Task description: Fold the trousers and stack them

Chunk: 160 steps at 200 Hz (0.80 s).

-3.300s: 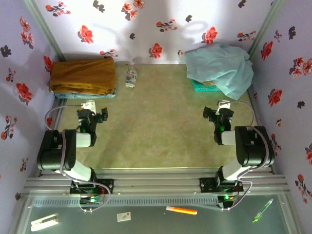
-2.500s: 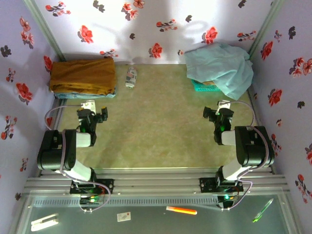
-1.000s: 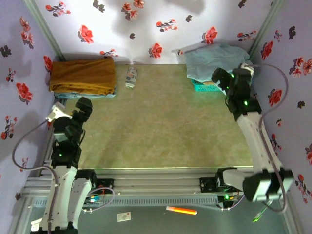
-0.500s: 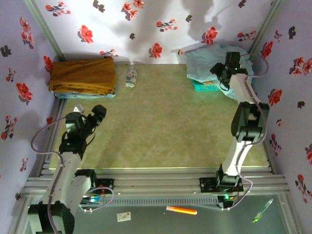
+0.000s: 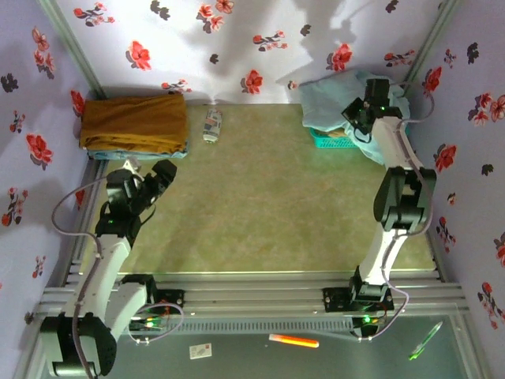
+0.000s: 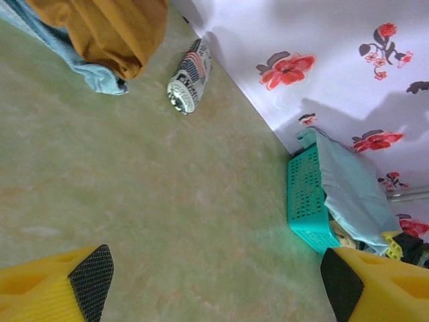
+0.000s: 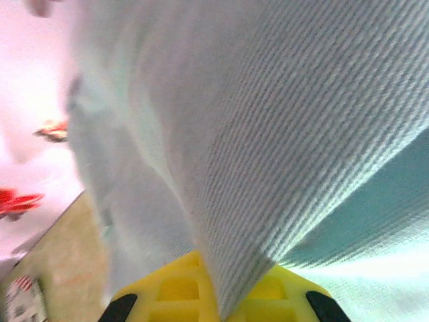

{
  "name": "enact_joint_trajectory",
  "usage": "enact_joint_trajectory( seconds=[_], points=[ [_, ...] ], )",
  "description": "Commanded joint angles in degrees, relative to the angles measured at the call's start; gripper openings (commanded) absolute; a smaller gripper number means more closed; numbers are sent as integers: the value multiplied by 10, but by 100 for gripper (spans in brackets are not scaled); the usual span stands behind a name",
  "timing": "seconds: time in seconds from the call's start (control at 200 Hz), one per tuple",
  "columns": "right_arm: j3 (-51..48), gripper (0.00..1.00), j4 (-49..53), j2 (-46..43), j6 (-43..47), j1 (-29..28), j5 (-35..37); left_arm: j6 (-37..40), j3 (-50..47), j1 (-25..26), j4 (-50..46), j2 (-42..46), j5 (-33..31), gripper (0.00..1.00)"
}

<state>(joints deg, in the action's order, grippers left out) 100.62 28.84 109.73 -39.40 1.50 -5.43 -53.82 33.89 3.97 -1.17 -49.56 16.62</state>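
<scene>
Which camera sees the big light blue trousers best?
The top external view: the pale aqua-blue cloth trousers lie heaped over the teal plastic basket. The left wrist view shows one side of them; the right wrist view, just blurry cloth up close.

Pale lilac walls [image 5: 260, 39] with red flowers, olive-green tabletop [image 5: 260, 197], metal front rail [image 5: 252, 294]

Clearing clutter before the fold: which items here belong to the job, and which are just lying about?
Job: pale aqua-blue soft-cloth trousers, heaped on the turquoise plastic basket; folded mustard-brown garment; pale blue cloth under it.
Lying about: printed metal can on its side.
</scene>
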Motion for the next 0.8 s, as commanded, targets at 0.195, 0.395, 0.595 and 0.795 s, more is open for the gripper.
enact_joint_trajectory(
  seconds=[0.195, 0.395, 0.595, 0.795],
  points=[
    [32, 0, 34, -165, 76, -55, -19, 17, 50, 35, 5, -5, 10, 80],
    [33, 0, 39, -262, 94, -107, -32, 29, 71, 58, 0, -11, 3, 77],
    [57, 0, 67, -358, 124, -214, -11, 49, 102, 73, -25, -5, -3, 75],
    [16, 0, 60, -434, 110, -375, 8, 44, 108, 77, -38, 18, -8, 75]
  ],
)
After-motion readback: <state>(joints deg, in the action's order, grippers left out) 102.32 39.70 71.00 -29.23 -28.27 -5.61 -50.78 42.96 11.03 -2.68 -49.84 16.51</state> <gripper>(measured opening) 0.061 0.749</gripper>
